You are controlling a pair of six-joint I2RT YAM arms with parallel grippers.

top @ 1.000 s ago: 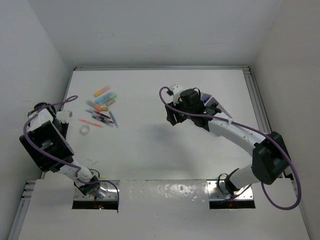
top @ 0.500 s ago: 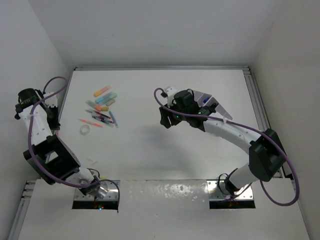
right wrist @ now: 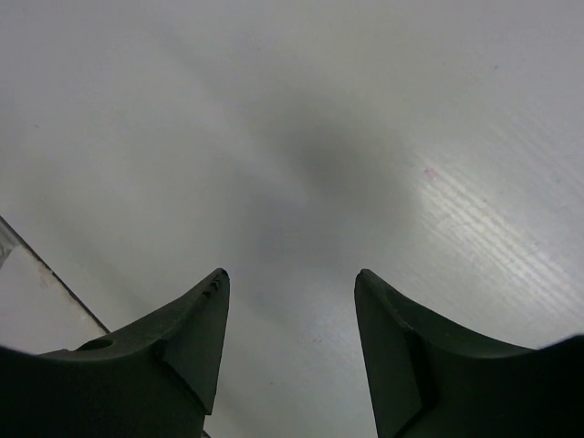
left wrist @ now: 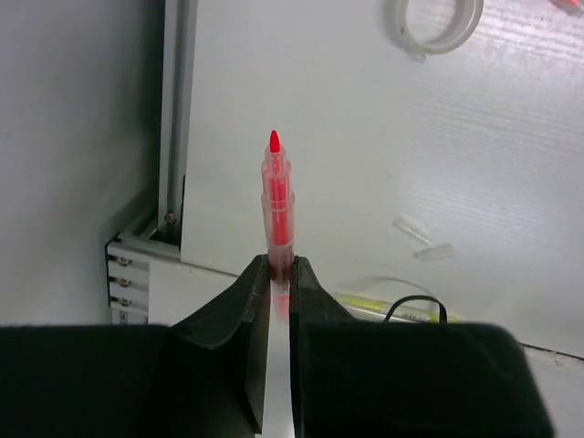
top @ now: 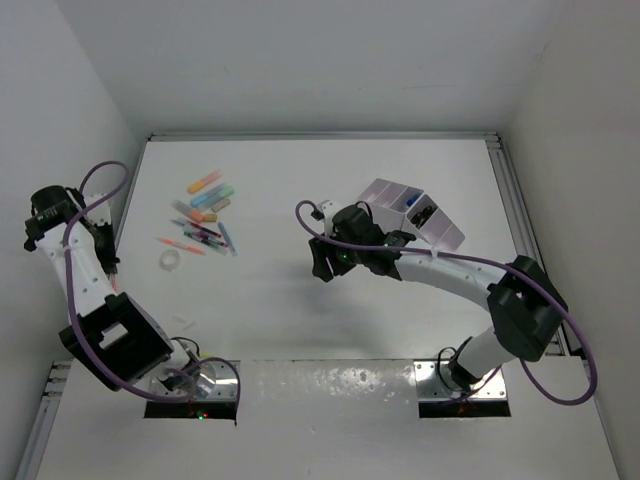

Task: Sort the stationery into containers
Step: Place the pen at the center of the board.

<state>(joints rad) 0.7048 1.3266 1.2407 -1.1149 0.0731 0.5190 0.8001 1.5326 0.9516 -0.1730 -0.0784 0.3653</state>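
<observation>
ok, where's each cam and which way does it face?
Top external: above, behind the arms, looking down on the table; both arms show.
Left wrist: wrist-mounted, faces down past the left end effector, shut on a red pen, to the table's edge.
Right wrist: wrist-mounted, faces the table through the open right end effector.
Shared: tape ring, in top and left wrist.

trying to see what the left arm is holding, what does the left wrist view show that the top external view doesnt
Only the left wrist view: the thin red pen clamped in the shut left gripper, its tip sticking out past the fingers.
Only the top external view: the organiser on the right side, the pile of markers at the far left, and the right gripper over mid-table.
Both: the small clear ring and the white table.
</observation>
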